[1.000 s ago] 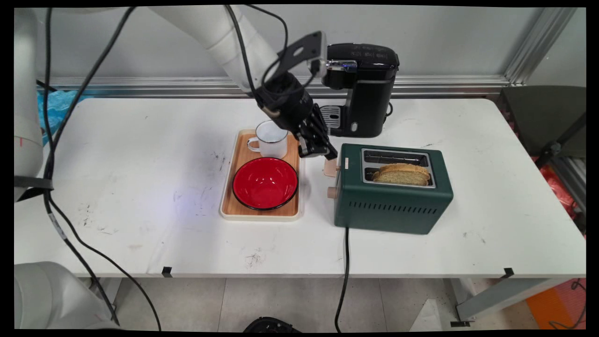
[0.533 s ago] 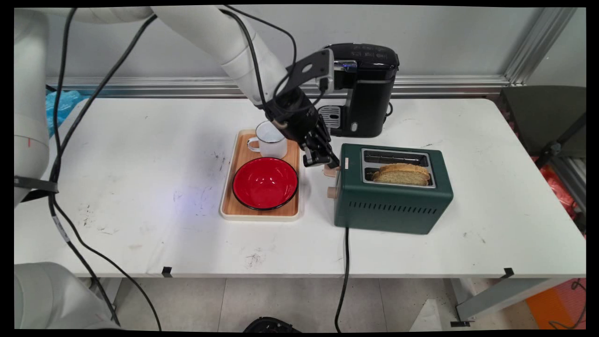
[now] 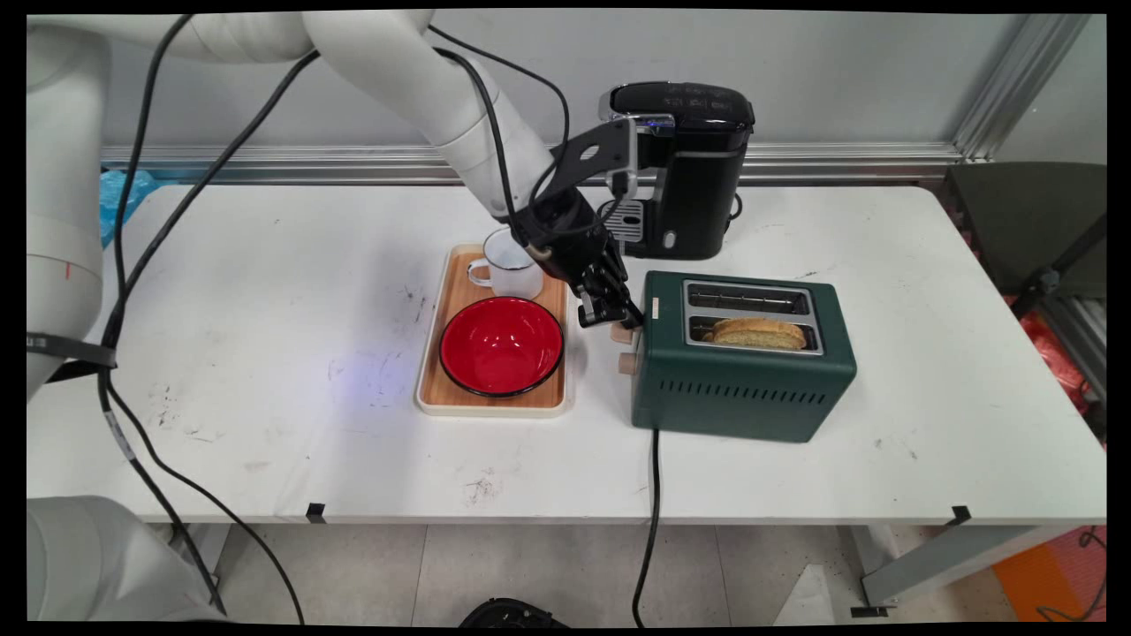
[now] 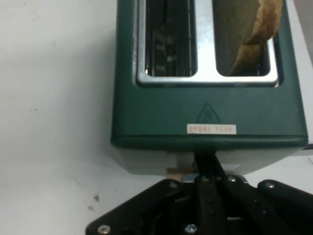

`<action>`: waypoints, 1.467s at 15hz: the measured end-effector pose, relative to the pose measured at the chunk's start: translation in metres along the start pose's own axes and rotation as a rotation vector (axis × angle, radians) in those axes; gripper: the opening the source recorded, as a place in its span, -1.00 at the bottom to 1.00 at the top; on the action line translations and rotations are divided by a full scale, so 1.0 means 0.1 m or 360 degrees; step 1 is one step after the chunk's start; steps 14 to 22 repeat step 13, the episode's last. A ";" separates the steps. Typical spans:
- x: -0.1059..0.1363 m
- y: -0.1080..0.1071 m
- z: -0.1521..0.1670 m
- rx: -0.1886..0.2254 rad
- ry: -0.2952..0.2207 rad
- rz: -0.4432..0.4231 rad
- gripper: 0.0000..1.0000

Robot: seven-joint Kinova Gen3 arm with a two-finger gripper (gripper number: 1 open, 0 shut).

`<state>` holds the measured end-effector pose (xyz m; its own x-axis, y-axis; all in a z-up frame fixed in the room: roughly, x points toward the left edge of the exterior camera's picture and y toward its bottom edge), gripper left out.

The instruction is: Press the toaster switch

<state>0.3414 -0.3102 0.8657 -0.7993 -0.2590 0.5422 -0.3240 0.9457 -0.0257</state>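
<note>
Table [image 3: 265, 265]: white, wall behind.
Claw [image 3: 618, 320]: fingers closed together, pressing toaster lever [image 3: 622, 334].
Toaster [image 3: 742, 389]: bread [image 3: 758, 332] sits low in its near slot.
Tray [image 3: 490, 406]: bowl [image 3: 501, 344], mug [image 3: 511, 263].

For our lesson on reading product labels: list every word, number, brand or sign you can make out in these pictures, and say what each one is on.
Warning triangle sign: embossed on the green toaster top, near the slots.
Small white sticker with red print, below that triangle: too blurred to read.
Coffee machine: no readable lettering.
No other text shows.
</note>
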 end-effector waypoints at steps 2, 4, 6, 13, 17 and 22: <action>-0.02 0.00 0.04 -0.0002 -0.0006 -0.0003 -1.00; -0.06 -0.01 0.09 -0.0006 -0.0015 -0.0010 -1.00; -0.09 -0.01 0.12 -0.0010 -0.0021 -0.0016 -1.00; -0.22 0.02 0.20 -0.0027 -0.0050 -0.0040 -1.00; -0.22 0.02 0.20 -0.0027 -0.0050 -0.0040 -1.00; -0.22 0.02 0.20 -0.0027 -0.0050 -0.0040 -1.00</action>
